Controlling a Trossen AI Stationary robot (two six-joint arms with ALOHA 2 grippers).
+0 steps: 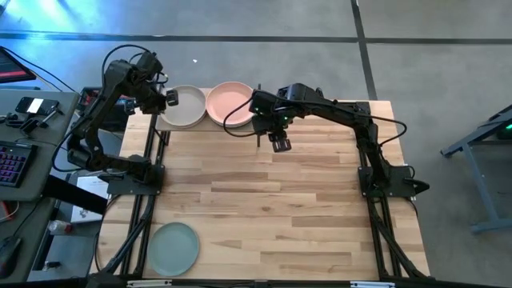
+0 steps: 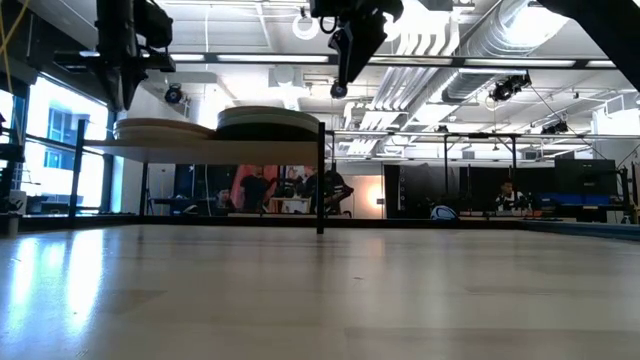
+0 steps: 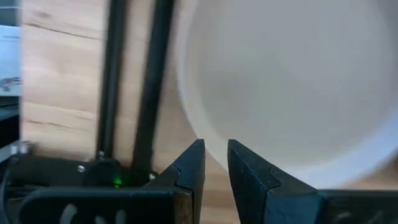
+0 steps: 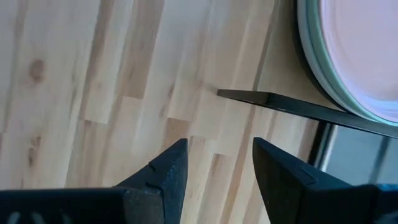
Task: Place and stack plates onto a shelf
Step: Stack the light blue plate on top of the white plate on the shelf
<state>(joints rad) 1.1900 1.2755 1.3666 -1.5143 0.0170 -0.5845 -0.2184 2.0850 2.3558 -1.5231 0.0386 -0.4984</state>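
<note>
The shelf (image 2: pixel 220 150) stands at the table's far edge, left of the middle, on thin black uprights (image 2: pixel 320 185). Two plate stacks rest on its board: a beige-grey-topped one (image 1: pixel 182 106) on the left and a pink-topped one (image 1: pixel 230 102) on the right. Under the pink plate (image 4: pixel 367 43) a pale green rim and a dark one show. A sage green plate (image 1: pixel 174 248) lies flat at the table's near left corner. My left gripper (image 3: pixel 216 155) hovers over the beige-grey plate's left rim (image 3: pixel 280 81), empty, its fingers a narrow gap apart. My right gripper (image 4: pixel 217 155) is open and empty, above the table just right of the shelf.
Bare striped tabletop (image 1: pixel 272 200) stretches between the shelf and the green plate. The shelf's black frame edge (image 4: pixel 292 104) runs close in front of my right gripper. A desk with a keyboard and clutter (image 1: pixel 24 136) stands left of the table. People are in the room beyond (image 2: pixel 255 190).
</note>
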